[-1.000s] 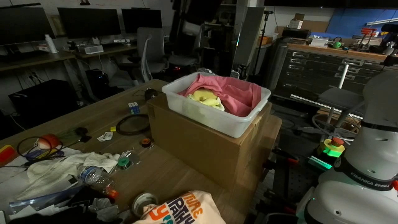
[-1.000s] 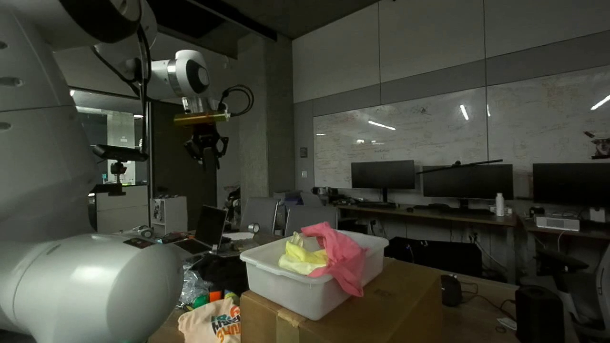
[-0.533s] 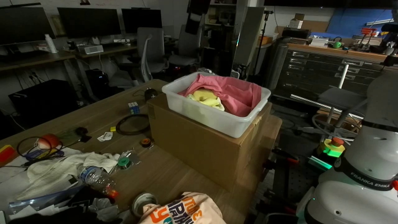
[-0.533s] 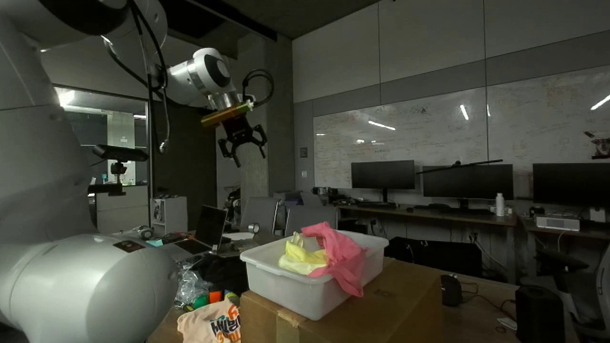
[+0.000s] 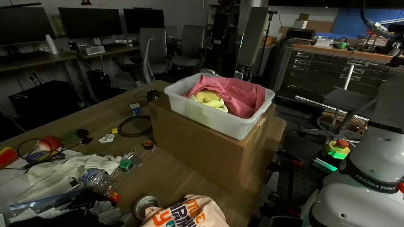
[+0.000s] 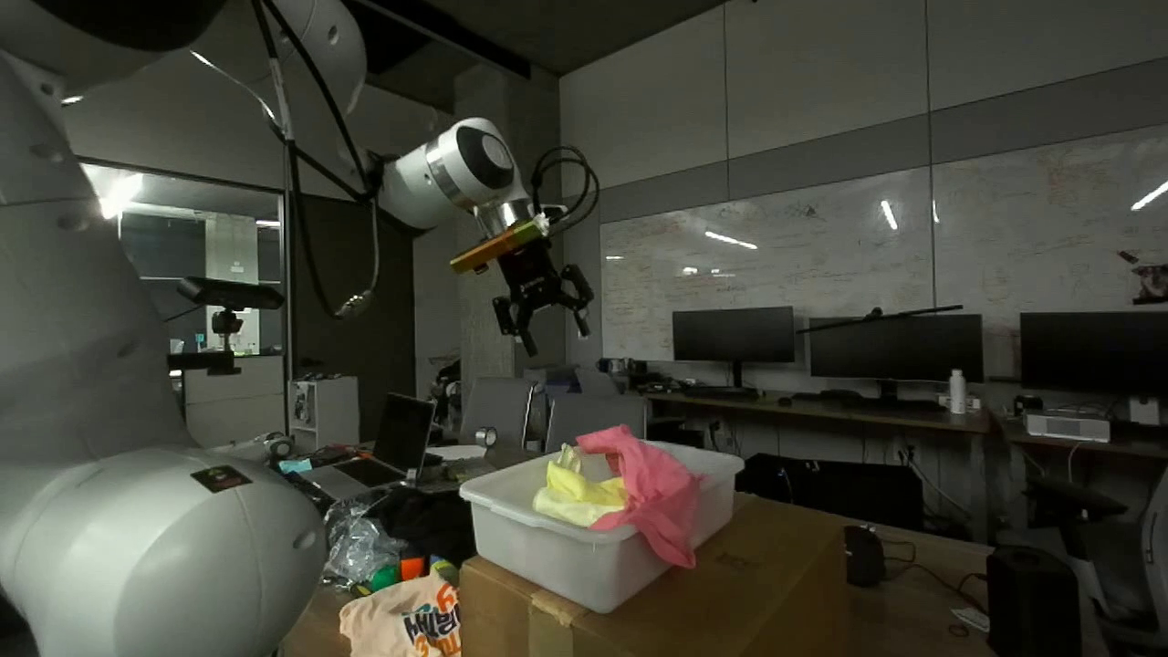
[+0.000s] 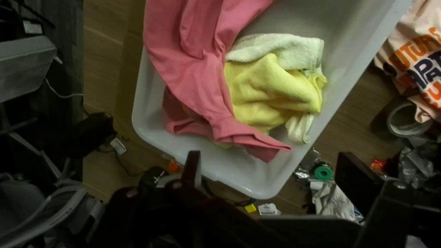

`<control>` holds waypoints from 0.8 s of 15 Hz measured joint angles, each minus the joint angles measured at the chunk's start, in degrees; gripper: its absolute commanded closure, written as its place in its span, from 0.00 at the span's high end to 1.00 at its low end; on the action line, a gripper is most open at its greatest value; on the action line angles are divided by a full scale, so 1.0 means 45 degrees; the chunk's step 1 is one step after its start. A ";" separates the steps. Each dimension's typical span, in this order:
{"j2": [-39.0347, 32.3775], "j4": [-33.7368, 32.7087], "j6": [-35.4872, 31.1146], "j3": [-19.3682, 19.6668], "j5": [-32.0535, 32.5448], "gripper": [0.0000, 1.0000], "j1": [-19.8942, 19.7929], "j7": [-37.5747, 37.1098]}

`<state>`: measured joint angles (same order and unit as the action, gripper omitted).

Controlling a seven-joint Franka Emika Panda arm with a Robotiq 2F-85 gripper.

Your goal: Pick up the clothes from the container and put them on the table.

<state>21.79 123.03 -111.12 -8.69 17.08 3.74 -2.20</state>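
Clothes (image 5: 233, 94), rumpled, in plastic container (image 5: 205, 118)

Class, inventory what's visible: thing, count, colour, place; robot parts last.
Table: 1, brown, foreground.
Box: 1, brown, on table.
Container: 1, white, on box.
Large cloth: 1, pink, in container, partly overhanging.
Smaller cloths: perhaps 2, yellow and pale, in container.
Printed cloth: 1, cream, on table.
Cube: 1, multicoloured, on table.
Monitors: 3 per exterior view, black, on desks.
Clutter: uncounted, mixed, on table.
Arm: 1, white, beside table.
Gripper: 1, black, open, higher than container.
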 measured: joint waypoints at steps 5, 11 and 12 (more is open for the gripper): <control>-0.0682 0.0985 -0.1143 0.0611 0.0000 1.00 -0.0372 -0.0003; -0.1649 0.1508 -0.3269 0.1220 0.0000 1.00 -0.0586 0.0343; -0.1821 0.1520 -0.3487 0.1288 0.0000 1.00 -0.0616 0.0416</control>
<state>13.60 129.87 -126.81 -2.89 17.08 0.97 -0.32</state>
